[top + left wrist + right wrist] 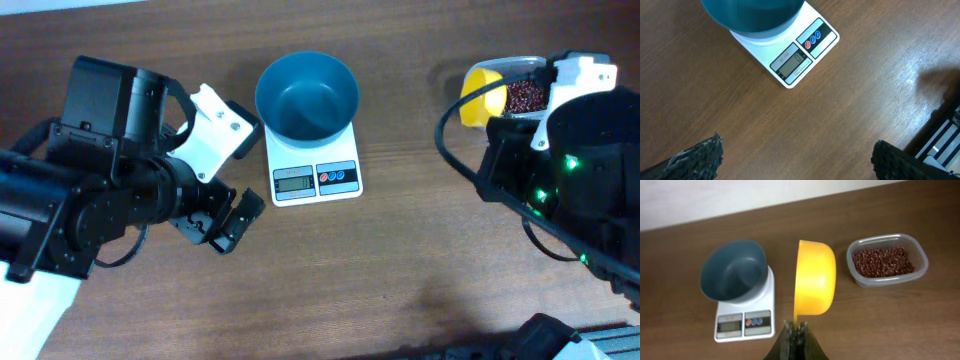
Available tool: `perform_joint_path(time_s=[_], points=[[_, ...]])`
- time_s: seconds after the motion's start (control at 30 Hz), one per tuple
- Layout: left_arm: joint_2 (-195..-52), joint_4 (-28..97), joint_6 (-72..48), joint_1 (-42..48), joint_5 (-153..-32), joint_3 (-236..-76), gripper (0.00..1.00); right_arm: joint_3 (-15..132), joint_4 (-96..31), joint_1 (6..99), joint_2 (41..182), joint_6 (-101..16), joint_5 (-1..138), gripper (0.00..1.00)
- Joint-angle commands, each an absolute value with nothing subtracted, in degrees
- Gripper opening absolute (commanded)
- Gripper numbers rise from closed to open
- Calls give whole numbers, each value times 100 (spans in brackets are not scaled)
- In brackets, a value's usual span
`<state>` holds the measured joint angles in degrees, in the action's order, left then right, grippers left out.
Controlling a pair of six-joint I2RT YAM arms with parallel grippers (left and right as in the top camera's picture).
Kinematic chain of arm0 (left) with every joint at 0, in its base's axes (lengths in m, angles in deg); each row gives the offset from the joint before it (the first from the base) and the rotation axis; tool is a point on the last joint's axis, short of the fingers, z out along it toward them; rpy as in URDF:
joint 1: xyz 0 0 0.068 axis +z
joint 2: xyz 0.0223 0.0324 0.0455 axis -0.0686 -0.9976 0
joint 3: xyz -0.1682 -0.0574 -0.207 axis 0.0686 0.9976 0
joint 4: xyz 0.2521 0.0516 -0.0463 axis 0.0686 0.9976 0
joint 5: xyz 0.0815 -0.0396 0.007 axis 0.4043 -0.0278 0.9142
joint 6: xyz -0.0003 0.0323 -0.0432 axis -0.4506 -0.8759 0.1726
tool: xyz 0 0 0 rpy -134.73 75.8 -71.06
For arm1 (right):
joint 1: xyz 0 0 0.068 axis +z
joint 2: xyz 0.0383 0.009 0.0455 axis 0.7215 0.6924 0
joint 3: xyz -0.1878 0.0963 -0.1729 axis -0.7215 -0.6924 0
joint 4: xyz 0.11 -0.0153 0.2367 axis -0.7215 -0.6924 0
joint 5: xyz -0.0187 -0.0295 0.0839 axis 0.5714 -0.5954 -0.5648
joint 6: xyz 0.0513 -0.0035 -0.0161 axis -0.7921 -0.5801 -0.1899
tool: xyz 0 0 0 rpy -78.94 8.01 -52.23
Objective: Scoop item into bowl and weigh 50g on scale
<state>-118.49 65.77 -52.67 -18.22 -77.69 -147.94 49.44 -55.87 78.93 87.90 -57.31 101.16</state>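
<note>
Teal bowl (pixel 306 95) sits on scale (pixel 315 178); right fingers (pixel 807 345) closed on handle of yellow scoop (pixel 815 277); left fingers (pixel 695 160) spread wide.

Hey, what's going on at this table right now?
The right gripper is shut on the handle of a yellow scoop, holding it on its side between the bowl and a clear tub of beans. The bowl sits empty on the scale, so no beans have gone in yet. The left gripper hangs open beside the scale, holding nothing.
</note>
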Motion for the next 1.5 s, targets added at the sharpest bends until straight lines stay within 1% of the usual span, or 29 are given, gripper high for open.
perform_joint_path(time_s=[0.0,0.23,0.37,0.43,0.57,0.63,0.73,0.87,1.0,1.1,1.47], points=[[-11762,6568,-5356,-1841,-7855,-14899,99,4946,-5690,7876,8783,-5611,10302,4],[-11762,6568,-5356,-1841,-7852,-14899,99,4946,-5664,7856,8818,-5635,10326,4],[-11762,6568,-5356,-1841,-7852,-14899,99,4946,-5622,7611,9048,-5652,10394,4],[-11762,6568,-5356,-1841,-7852,-14899,99,4946,-5633,7351,9275,-5582,10436,4],[-11762,6568,-5356,-1841,-7852,-14899,99,4955,-5565,6534,9767,-5537,10425,4],[-11762,6568,-5356,-1841,-7852,-14899,99,4964,-5436,6151,9986,-5045,10143,4],[-11762,6568,-5356,-1841,-7852,-14899,99,4964,-5109,5832,10230,-4507,9745,4],[-11762,6568,-5356,-1841,-7852,-14899,99,4964,-4980,5530,10523,-4142,9747,4],[-11762,6568,-5356,-1841,-7852,-14899,99,4964,-4757,5198,10997,-3325,9747,4],[-11762,6568,-5356,-1841,-7855,-14899,99,4964,-4359,5034,11452,-2721,9775,4],[-11762,6568,-5356,-1841,-7852,-14899,99,4964,-2984,4499,12897,-2256,9786,4]])
